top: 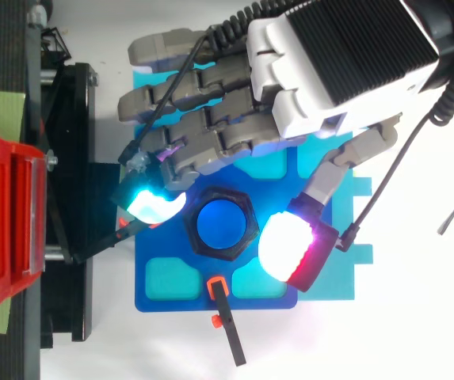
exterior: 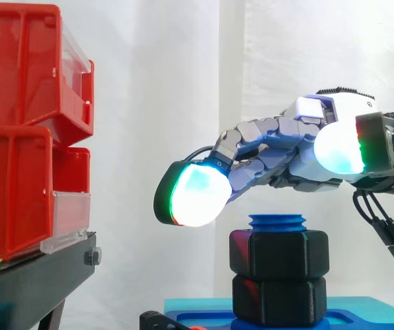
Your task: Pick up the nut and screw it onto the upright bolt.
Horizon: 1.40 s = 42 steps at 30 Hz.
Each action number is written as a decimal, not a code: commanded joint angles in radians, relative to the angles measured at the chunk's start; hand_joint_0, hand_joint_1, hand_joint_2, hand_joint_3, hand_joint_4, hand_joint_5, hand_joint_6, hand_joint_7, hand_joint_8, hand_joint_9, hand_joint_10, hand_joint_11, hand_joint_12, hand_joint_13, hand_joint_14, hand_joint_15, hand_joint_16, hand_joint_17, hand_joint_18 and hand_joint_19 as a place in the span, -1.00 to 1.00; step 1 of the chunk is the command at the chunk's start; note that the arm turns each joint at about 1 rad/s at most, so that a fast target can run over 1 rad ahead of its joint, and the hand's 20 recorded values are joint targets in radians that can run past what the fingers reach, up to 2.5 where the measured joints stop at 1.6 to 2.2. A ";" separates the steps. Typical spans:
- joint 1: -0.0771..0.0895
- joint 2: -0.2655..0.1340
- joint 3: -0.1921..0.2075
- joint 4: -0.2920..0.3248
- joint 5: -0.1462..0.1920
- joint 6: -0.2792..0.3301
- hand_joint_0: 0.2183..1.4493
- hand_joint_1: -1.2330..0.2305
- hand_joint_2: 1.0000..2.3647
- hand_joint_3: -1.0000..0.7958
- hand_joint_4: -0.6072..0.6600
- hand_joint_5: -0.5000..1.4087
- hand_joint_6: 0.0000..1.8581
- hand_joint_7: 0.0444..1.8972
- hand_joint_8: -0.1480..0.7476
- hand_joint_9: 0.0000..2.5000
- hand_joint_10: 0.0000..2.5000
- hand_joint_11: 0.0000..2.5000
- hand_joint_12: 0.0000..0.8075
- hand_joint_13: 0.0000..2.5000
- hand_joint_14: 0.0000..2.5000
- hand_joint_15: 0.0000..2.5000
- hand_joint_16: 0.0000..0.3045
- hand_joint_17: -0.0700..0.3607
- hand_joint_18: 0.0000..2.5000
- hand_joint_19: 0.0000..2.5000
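Observation:
A blue upright bolt point(top: 223, 225) stands on a blue base plate point(top: 326, 281). Its threaded top point(exterior: 277, 223) pokes out above two black hex nuts stacked on it, the upper nut point(exterior: 279, 254) resting on the lower nut point(exterior: 279, 300). My hand point(exterior: 300, 148) comes in from the right and hovers just above the bolt, apart from it. Its fingers are relaxed and spread, holding nothing. From above, one glowing fingertip point(top: 154, 204) lies left of the upper nut point(top: 246, 237) and the thumb's pad point(top: 288, 247) lies to its right.
Stacked red bins point(exterior: 25, 137) sit on a black stand point(exterior: 38, 275) at the left, close to the fingertips. A small black lever with an orange end point(top: 225, 317) lies at the plate's near edge. A white curtain hangs behind.

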 commanded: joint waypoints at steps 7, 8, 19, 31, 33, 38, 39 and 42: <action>0.007 -0.018 0.000 0.021 0.003 0.001 -0.63 0.33 -1.00 -0.44 0.19 -0.62 -0.46 -0.30 -0.17 -0.65 -1.00 -1.00 -0.10 -0.89 -1.00 -1.00 -0.70 -0.20 -1.00 -1.00; 0.009 -0.017 0.000 0.026 0.004 0.001 -0.63 0.33 -1.00 -0.44 0.20 -0.62 -0.46 -0.30 -0.16 -0.65 -1.00 -1.00 -0.10 -0.89 -1.00 -1.00 -0.70 -0.20 -1.00 -1.00; 0.015 -0.018 -0.002 0.000 0.011 -0.006 -0.62 0.33 -1.00 -0.44 0.22 -0.60 -0.46 -0.20 -0.15 -0.64 -1.00 -1.00 -0.10 -0.88 -1.00 -1.00 -0.70 -0.20 -1.00 -1.00; 0.024 -0.018 -0.028 0.011 0.021 -0.012 -0.62 0.36 -1.00 -0.44 0.25 -0.58 -0.46 -0.07 -0.13 -0.63 -1.00 -1.00 -0.09 -0.87 -1.00 -1.00 -0.70 -0.19 -1.00 -1.00; 0.024 -0.017 -0.028 0.011 0.021 -0.012 -0.61 0.36 -1.00 -0.44 0.27 -0.57 -0.46 0.00 -0.13 -0.62 -1.00 -1.00 -0.09 -0.86 -1.00 -1.00 -0.70 -0.19 -1.00 -1.00; 0.019 -0.017 -0.028 0.011 0.018 -0.009 -0.61 0.37 -1.00 -0.44 0.25 -0.56 -0.46 0.16 -0.11 -0.60 -1.00 -1.00 -0.09 -0.84 -1.00 -1.00 -0.70 -0.20 -1.00 -1.00; 0.018 -0.018 -0.028 0.011 0.018 -0.009 -0.61 0.37 -1.00 -0.44 0.24 -0.55 -0.46 0.20 -0.11 -0.60 -1.00 -1.00 -0.08 -0.84 -1.00 -1.00 -0.70 -0.20 -1.00 -1.00; 0.015 -0.017 -0.028 0.011 0.017 -0.009 -0.60 0.37 -1.00 -0.44 0.25 -0.53 -0.46 0.30 -0.10 -0.58 -1.00 -1.00 -0.09 -0.82 -1.00 -1.00 -0.71 -0.21 -1.00 -1.00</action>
